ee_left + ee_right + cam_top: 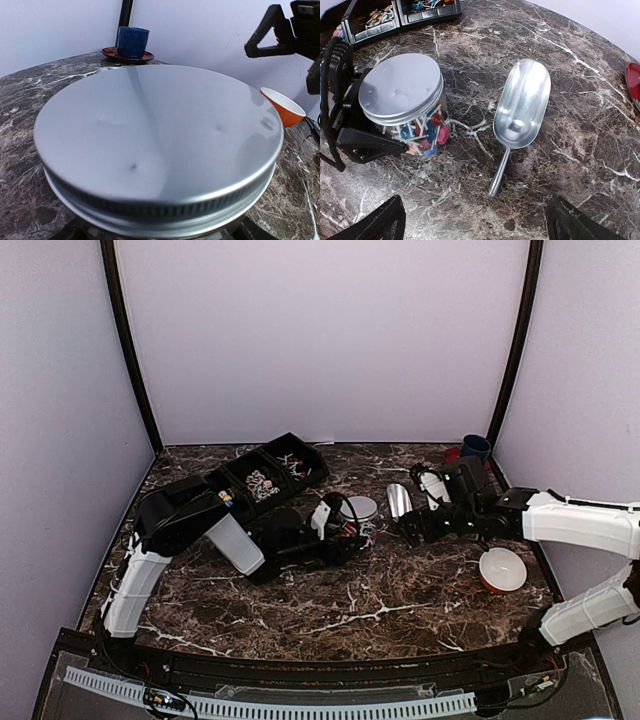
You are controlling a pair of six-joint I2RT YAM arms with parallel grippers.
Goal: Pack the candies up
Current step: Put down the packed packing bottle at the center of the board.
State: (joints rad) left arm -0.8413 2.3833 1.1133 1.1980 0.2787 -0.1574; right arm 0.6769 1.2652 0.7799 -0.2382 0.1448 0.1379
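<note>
A dark marble table (400, 610) carries a clear round jar (420, 135), upright and capped with a silver lid (400, 87). Just beside it, not touching, a metal scoop (522, 107) lies hollow side up. A black three-compartment tray (427, 14) sits far left. An orange bowl (502, 570), white inside, stands right. A blue cup (132, 42) rests on a red saucer (145, 56).

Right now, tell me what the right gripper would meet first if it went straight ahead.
The right gripper would probably meet the scoop first, its handle lying between the open jaws; depth is unclear.
</note>
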